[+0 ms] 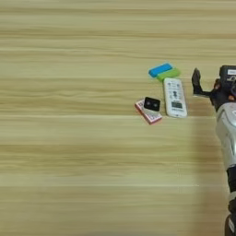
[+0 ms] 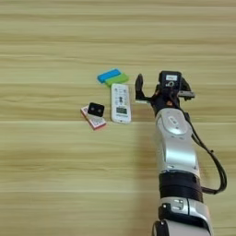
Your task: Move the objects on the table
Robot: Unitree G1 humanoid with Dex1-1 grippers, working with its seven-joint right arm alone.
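Hovering at the remote's (image 2: 120,103) three o'clock, the gripper (image 2: 154,90) holds nothing, fingers spread apart, pointing forward past it.

On the wooden table (image 1: 69,138), a white remote (image 1: 174,97) lies lengthwise, with a blue block (image 1: 160,70) and a green block (image 1: 168,74) side by side at its far end. Just left of the remote, a small black block (image 1: 151,104) sits on a flat white box with red edging (image 1: 148,112). At the right edge the gripper (image 1: 208,87) stands beside the remote, one black finger (image 1: 196,82) upright and apart from it, the silver forearm (image 1: 228,133) running down the edge.
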